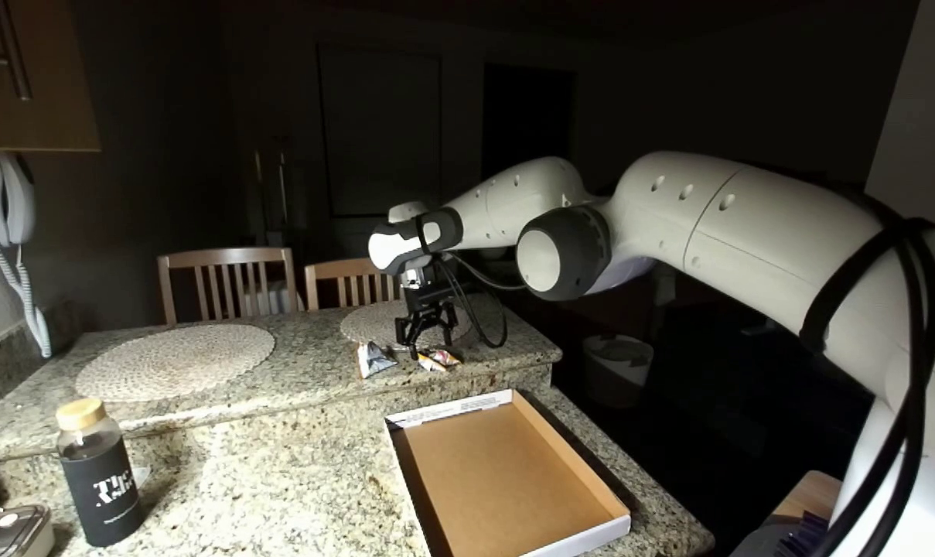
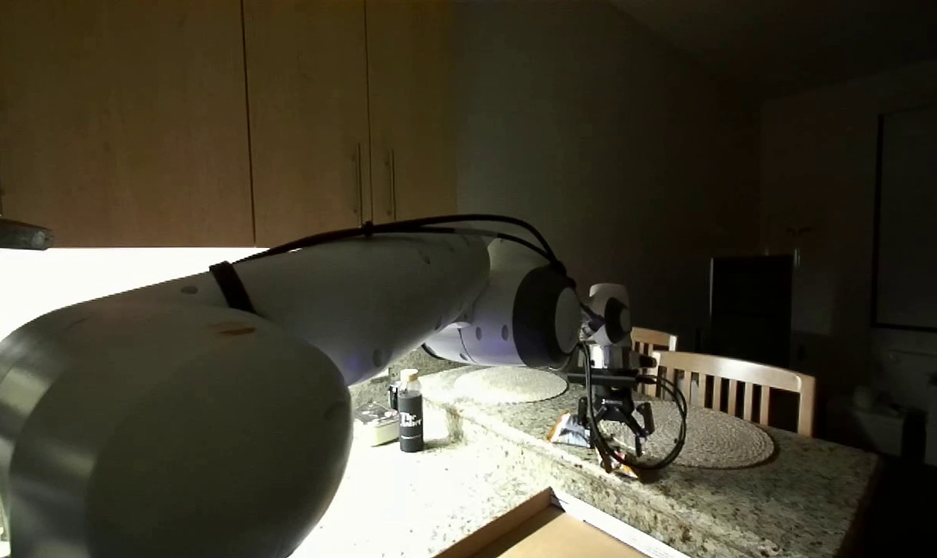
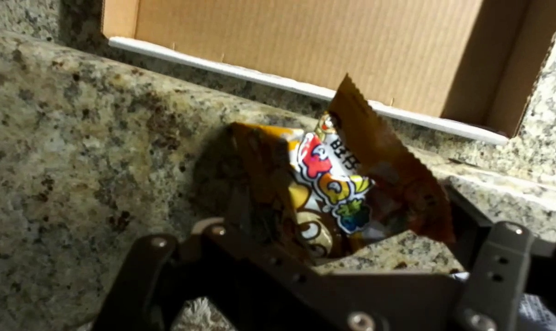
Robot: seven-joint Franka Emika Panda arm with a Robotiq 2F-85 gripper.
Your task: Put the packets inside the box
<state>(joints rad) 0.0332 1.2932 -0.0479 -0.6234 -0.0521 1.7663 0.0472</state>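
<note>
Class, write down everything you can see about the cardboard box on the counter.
The box is a shallow, open-topped rectangular tray, apparently corrugated cardboard, with a brown floor and low walls. The end wall nearest the raised ledge is white with print too small to read; a shadow darkens one long side. It lies flat on the speckled lower counter, with nothing visible inside. Only the counter visibly touches it.
</note>
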